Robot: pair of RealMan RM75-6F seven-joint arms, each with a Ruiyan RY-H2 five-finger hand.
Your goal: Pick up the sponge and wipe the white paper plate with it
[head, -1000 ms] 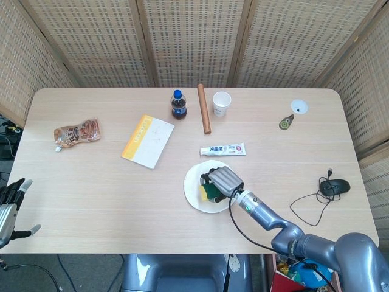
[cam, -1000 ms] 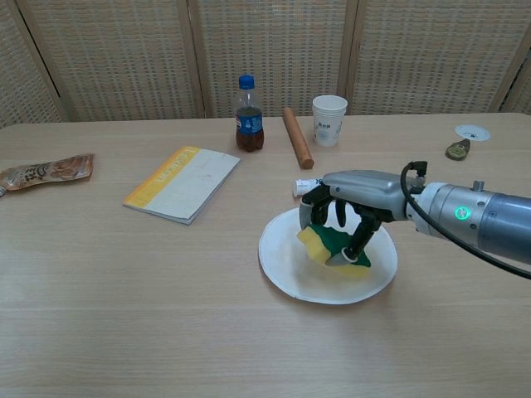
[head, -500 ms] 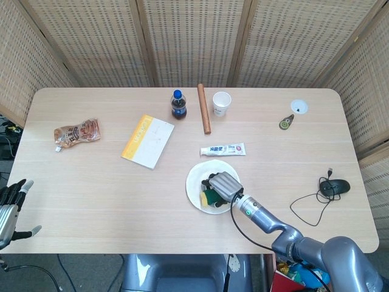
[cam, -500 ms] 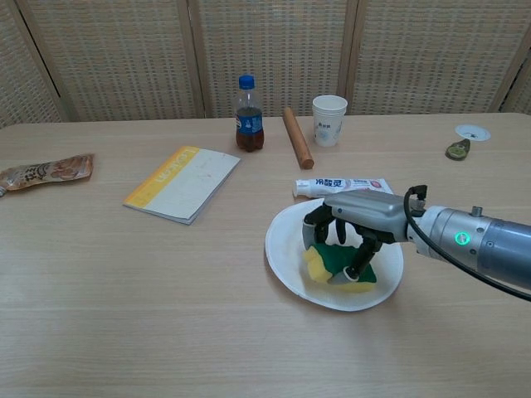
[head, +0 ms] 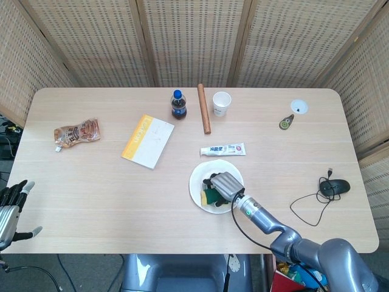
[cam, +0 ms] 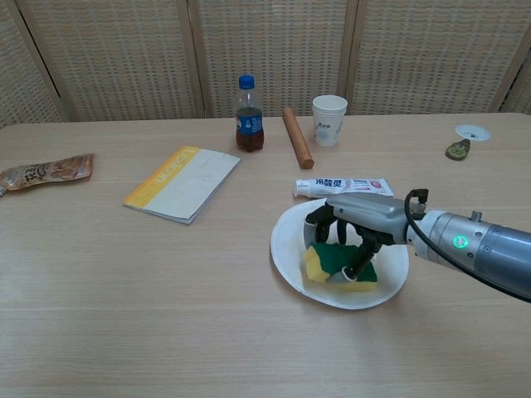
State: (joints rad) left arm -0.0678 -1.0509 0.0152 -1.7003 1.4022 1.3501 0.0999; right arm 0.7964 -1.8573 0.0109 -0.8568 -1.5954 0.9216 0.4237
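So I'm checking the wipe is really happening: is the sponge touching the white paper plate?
Touching. The chest view shows the right hand pressing the sponge flat onto the white paper plate, with no gap beneath it.

No print can be read with any certainty. The toothpaste tube [cam: 344,186] carries blue characters, too small to make out. The snack pouch [head: 76,132], the bottle label [cam: 248,124], the paper cup [cam: 329,120] and the yellow strip of the booklet [cam: 182,183] show printing that stays illegible.
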